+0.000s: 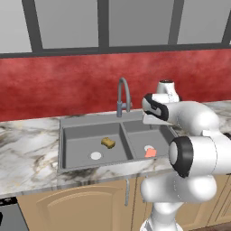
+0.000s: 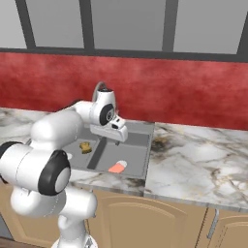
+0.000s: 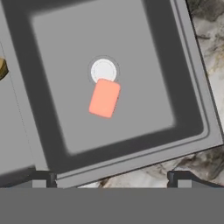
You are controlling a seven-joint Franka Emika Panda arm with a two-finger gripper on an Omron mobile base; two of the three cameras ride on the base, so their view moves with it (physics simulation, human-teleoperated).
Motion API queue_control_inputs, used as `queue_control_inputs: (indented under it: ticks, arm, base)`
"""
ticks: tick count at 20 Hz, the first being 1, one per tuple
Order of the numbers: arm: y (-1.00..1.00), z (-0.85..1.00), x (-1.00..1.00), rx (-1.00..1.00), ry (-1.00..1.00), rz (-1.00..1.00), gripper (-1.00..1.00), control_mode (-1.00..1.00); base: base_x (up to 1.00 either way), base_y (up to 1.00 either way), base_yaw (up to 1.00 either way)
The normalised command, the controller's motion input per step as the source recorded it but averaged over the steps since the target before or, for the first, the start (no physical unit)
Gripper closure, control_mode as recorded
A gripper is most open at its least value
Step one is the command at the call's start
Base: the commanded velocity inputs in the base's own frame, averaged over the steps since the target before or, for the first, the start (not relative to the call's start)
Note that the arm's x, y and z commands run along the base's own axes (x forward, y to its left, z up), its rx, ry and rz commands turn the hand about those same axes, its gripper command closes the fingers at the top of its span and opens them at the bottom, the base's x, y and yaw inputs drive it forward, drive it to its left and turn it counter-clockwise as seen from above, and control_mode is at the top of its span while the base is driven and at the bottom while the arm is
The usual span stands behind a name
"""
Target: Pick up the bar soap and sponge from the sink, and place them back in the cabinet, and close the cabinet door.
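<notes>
Task barely begun. Pink bar soap (image 3: 104,98) lies flat in right basin of grey sink (image 1: 67,135), touching white drain (image 3: 103,70). Yellow-brown sponge (image 1: 108,143) sits in left basin. Both need lifting to cabinet, door shut after. Arm bent over sink, gripper (image 3: 109,177) above soap, pointing down, fingers spread wide, empty.

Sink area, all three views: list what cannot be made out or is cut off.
- Sponge: hand view, cut by the left edge.
- Gripper: hand view, just the fingertips rise at the bottom.
- Sink: right base view, left basin mostly behind the arm.
</notes>
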Motion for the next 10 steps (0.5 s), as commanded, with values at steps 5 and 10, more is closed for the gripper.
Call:
queue_control_inputs:
  ticks: [5,10]
  arm:
    - [0.00,-0.20,0.14,0.00,0.00,0.00,-1.00,-1.00]
    - [0.00,-0.15,0.20,0.00,0.00,0.00,-1.00,-1.00]
  base:
    - [0.00,0.00,0.00]
    - [0.00,0.00,0.00]
